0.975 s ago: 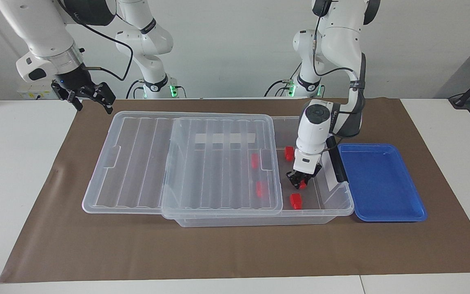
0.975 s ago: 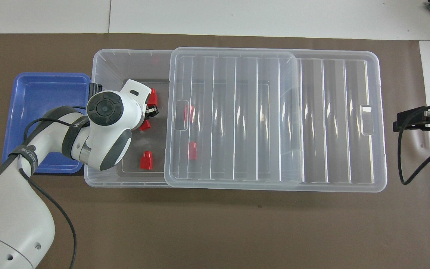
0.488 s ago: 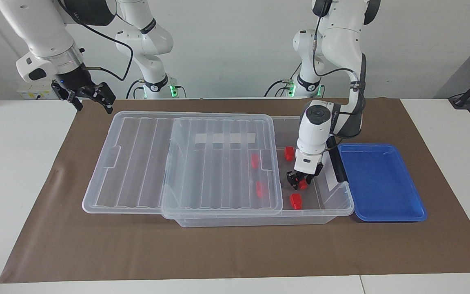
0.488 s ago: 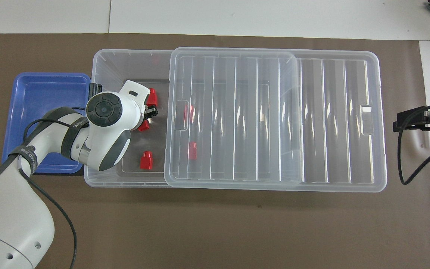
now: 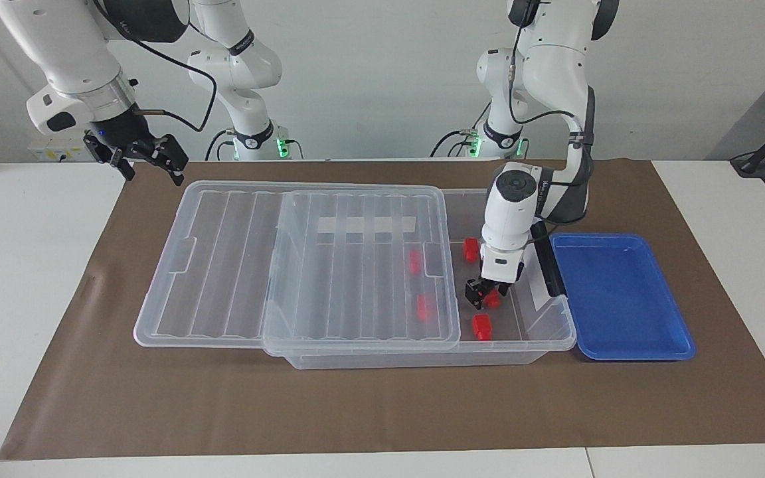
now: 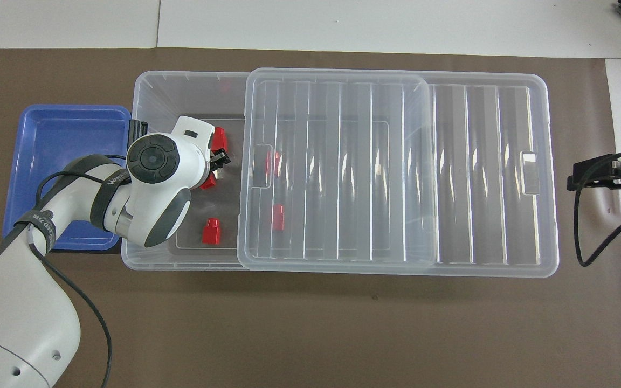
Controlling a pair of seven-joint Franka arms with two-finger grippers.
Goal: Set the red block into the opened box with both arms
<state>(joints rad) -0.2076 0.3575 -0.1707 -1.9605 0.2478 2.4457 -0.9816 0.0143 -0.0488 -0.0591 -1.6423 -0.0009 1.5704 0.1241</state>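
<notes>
The right gripper (image 5: pixel 153 174) hangs in the air over the edge of the brown mat (image 5: pixel 356 405), at the right arm's end of the white worktop (image 5: pixel 24 299) and just off a corner of the lid (image 5: pixel 223 265). Its jaws are apart with nothing between them, and this arm waits.

The clear ribbed lid lies on the box (image 5: pixel 422 358) but is slid toward the right arm's end. It overhangs the box there and leaves the left arm's end of the box uncovered. A white strip (image 5: pixel 366 226) shows through it.

Two blocks (image 5: pixel 414 261) lie on the box floor under the lid, one nearer the robots than the other. Three more lie in the uncovered part. One (image 5: pixel 470 249) is nearest the robots and one (image 5: pixel 482 326) is farthest from them.

The red block (image 5: pixel 491 300) is between those two, inside the box. The left gripper (image 5: pixel 485 297) reaches down into the box and is right at this block. Its jaws are apart and not clamped on it. In the overhead view the wrist hides most of the block, and only a red edge (image 6: pixel 209 181) shows.

A black clip (image 5: pixel 548 265) sits on the box's end wall beside the left arm. Just beside that end lies a blue tray (image 5: pixel 621 352).
</notes>
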